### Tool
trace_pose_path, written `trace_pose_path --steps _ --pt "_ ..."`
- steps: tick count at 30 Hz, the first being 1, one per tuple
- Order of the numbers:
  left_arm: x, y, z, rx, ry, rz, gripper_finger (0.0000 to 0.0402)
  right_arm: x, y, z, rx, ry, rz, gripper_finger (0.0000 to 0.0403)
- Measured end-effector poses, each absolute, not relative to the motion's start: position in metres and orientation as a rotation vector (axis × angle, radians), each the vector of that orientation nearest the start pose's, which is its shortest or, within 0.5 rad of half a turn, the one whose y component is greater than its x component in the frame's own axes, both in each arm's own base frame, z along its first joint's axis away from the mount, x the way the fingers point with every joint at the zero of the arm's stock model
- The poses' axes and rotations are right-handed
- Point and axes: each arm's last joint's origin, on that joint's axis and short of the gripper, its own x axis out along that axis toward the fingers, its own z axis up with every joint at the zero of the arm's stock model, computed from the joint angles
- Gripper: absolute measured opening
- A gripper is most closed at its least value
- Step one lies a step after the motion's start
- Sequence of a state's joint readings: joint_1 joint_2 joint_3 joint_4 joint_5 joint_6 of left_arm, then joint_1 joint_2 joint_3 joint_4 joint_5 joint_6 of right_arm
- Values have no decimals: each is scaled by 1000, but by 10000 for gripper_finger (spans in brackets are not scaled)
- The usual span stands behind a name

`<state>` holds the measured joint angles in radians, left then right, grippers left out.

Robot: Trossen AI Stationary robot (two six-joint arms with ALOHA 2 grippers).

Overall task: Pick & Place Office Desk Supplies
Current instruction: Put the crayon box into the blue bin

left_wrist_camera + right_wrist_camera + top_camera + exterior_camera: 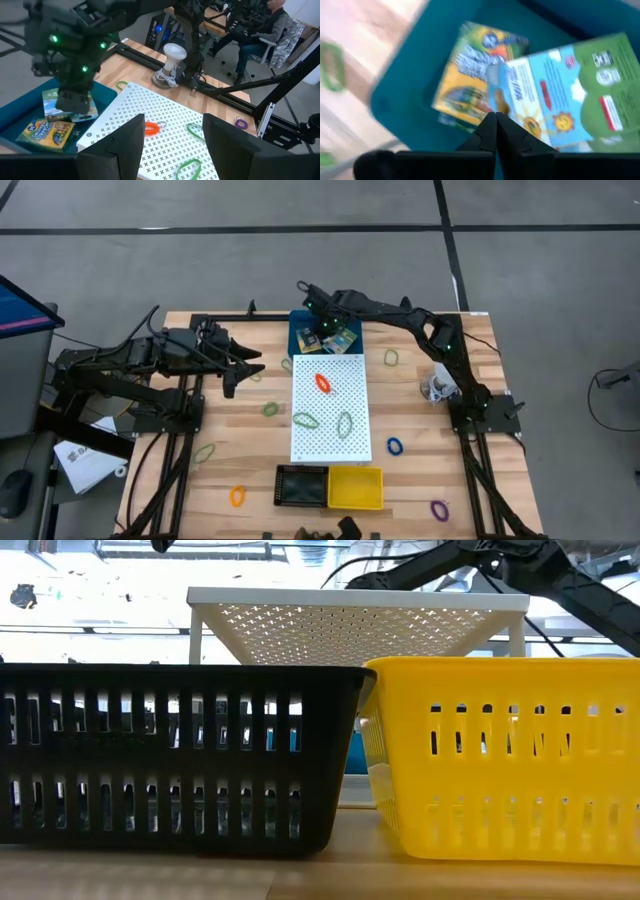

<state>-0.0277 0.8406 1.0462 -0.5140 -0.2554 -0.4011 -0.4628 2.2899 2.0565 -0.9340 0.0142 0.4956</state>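
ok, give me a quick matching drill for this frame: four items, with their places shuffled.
Items:
1. red band
2. purple band
3. printed packets
4. right gripper

Places:
A. in the teal tray
B. on the white perforated board
C. above the teal tray, fingers shut
D. bare wood near the table's front right corner

Pairs: 1-B, 2-D, 3-A, 4-C
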Motion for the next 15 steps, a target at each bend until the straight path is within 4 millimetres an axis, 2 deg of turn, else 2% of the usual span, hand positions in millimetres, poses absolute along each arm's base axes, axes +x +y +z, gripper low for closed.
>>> trace_pose_path --steps 7,15 --pt "163 -1 380 -350 260 264 195 440 -196 221 604 1015 -794 0" --pt "163 -6 380 -358 263 236 195 429 -221 208 672 1025 -890 0"
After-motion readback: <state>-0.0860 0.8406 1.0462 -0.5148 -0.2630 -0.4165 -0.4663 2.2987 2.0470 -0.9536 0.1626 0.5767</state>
